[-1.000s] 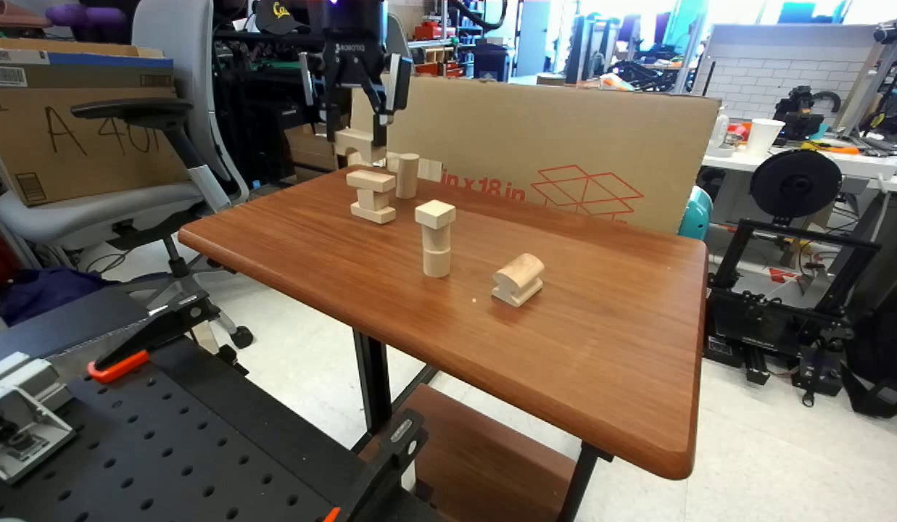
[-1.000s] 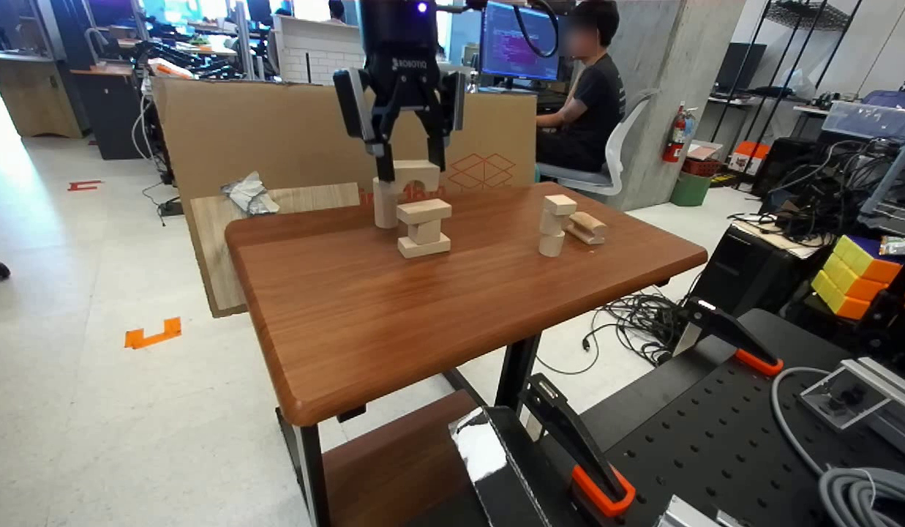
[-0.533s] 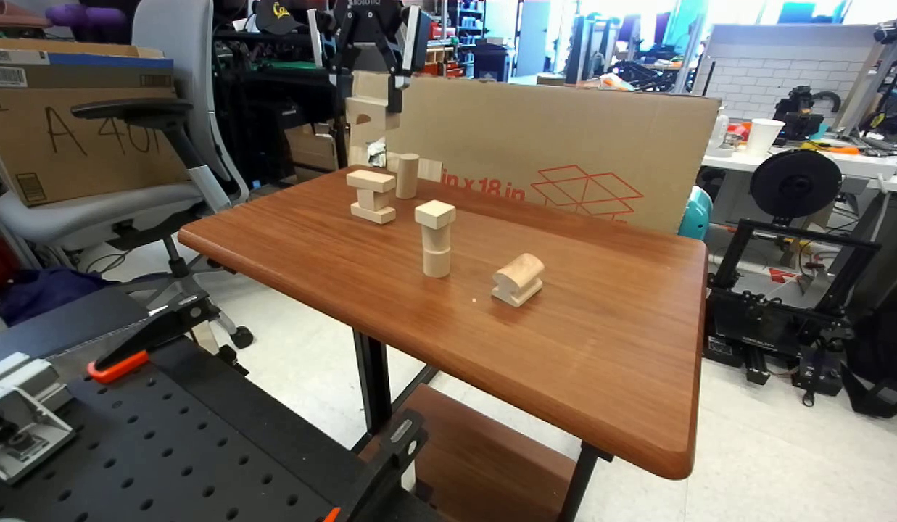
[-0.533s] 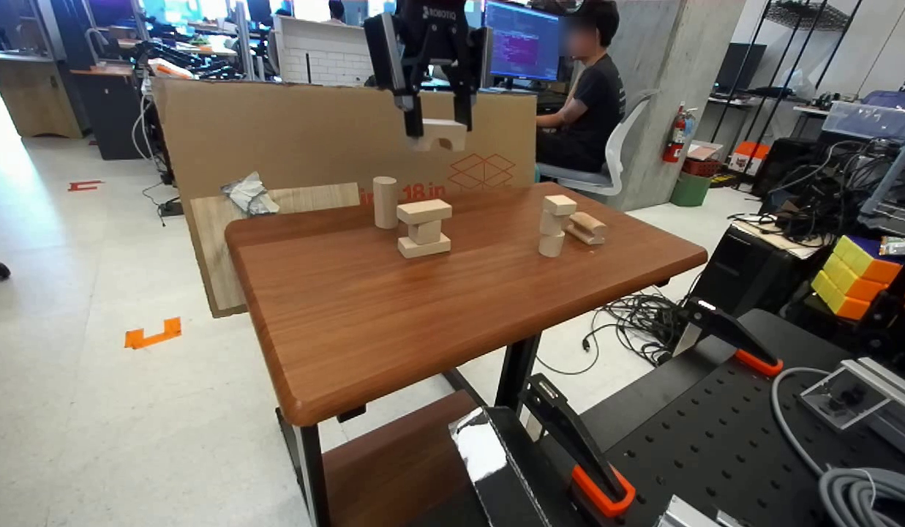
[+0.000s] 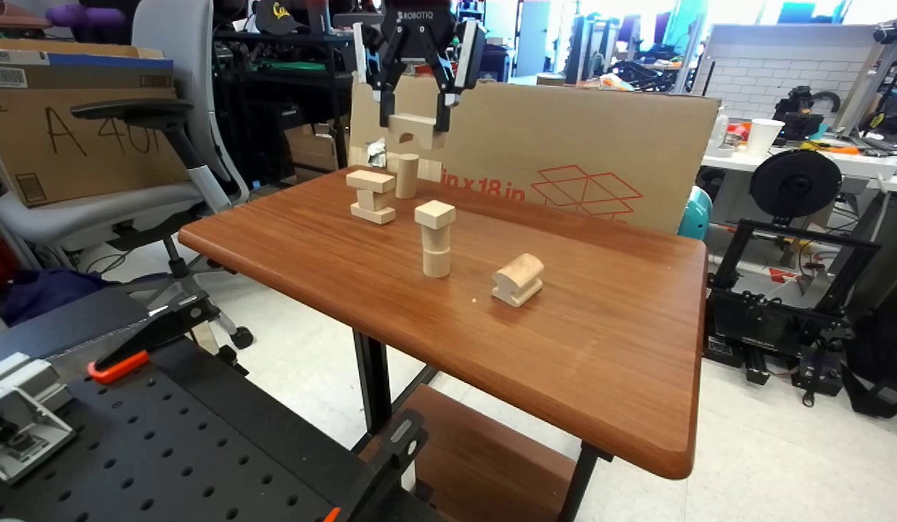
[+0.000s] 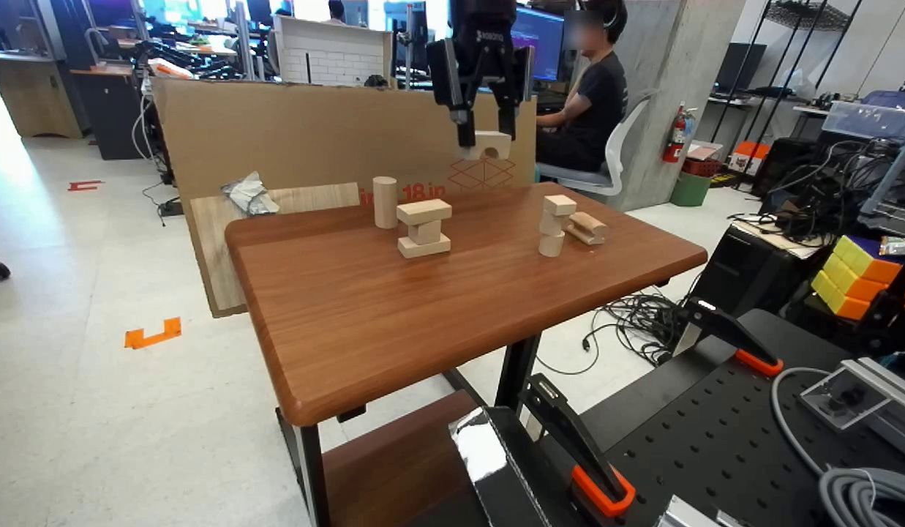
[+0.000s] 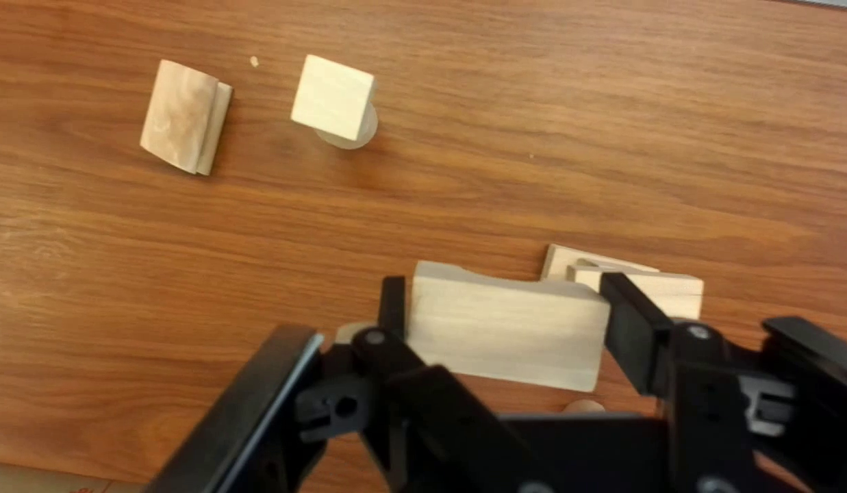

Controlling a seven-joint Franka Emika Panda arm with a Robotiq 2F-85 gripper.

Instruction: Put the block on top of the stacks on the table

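My gripper (image 5: 414,119) is shut on a pale arch-shaped wooden block (image 5: 413,131), held level above the table (image 5: 579,333). In the wrist view the block (image 7: 505,325) spans the fingers (image 7: 509,311); the gripper (image 6: 487,132) also shows in an exterior view. Below stand a stack of flat blocks (image 5: 370,180), a taller stack of cylinders with a square cap (image 5: 435,215), and a low stack with a rounded top (image 5: 521,272). An upright cylinder (image 5: 407,176) stands beside the flat stack. In the wrist view the fingers partly hide the flat stack (image 7: 669,291).
A large cardboard sheet (image 5: 535,145) stands along the table's far edge. A black perforated workbench (image 5: 194,428) with clamps is at the near side. A chair (image 5: 114,210) with a cardboard box is beside the table. A person (image 6: 598,95) sits behind the sheet.
The gripper rises with the arch block from beside the upright cylinder, then moves rightward in both exterior views and ends slightly lower. The stacks on the table stay as they were.
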